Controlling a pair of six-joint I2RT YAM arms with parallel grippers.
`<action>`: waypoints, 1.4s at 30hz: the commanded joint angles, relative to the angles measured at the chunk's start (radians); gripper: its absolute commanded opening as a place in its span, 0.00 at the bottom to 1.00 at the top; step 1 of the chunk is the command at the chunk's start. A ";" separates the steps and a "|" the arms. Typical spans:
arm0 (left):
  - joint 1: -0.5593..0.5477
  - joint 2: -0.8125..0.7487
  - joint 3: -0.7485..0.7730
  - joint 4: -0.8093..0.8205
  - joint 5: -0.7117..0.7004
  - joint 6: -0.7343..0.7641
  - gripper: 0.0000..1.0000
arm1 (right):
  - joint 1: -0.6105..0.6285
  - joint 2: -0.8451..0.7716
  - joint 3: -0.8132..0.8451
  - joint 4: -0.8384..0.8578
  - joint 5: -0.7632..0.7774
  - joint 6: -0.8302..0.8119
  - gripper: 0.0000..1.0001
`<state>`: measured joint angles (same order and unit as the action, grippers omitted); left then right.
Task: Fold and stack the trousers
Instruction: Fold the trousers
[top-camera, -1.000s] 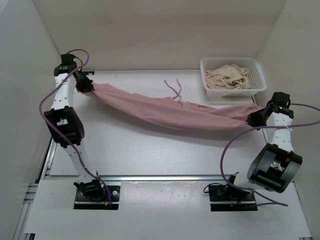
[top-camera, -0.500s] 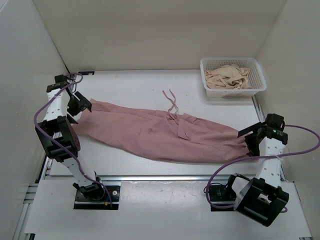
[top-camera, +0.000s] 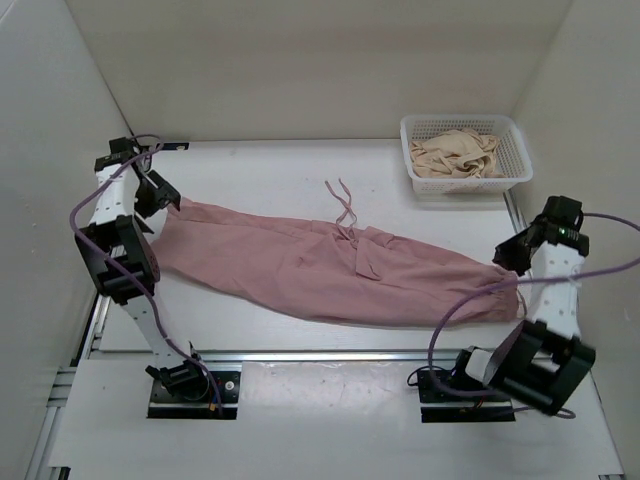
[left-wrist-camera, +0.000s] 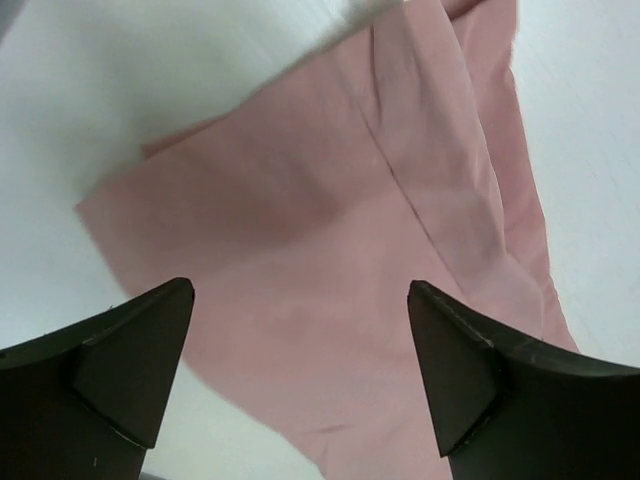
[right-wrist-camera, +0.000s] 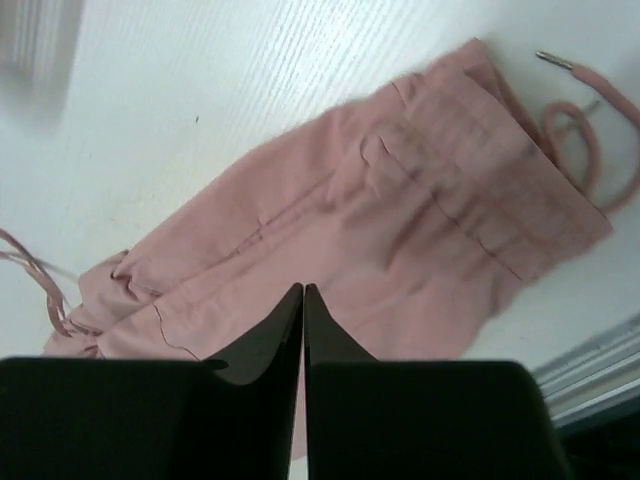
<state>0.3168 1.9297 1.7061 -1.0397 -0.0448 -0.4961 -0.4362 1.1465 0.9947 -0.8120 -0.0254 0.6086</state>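
Left pincer: fingers spread wide and holding nothing. From my remote desk I see it poised over one end of the trousers.
Right pincer: fingers pressed together with nothing between them, above the other end of the cloth. The tips do not touch it.
Trousers: pink, laid out lengthwise on the surface. They run from under the left pincer across to the right pincer.
Cord: a thin pink loop lying on the surface at the far edge of the trousers, about midway between the two pincers.
Basket: white and latticed, set beyond the right pincer near the back wall. It is well apart from the trousers.
Basket contents: a crumpled beige cloth.
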 joint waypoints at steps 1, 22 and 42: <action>-0.013 0.090 0.065 -0.002 0.010 -0.001 1.00 | 0.005 0.184 0.087 0.068 -0.079 -0.070 0.06; -0.071 0.380 0.246 -0.012 0.114 -0.010 0.10 | 0.082 0.572 0.082 0.237 0.015 0.108 0.44; -0.059 -0.037 0.145 -0.013 -0.004 -0.016 0.10 | 0.105 0.329 0.011 0.211 0.177 0.071 0.01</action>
<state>0.2661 1.8256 1.7721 -1.0763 -0.0219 -0.5198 -0.3313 1.4227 0.9760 -0.6170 0.1173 0.6960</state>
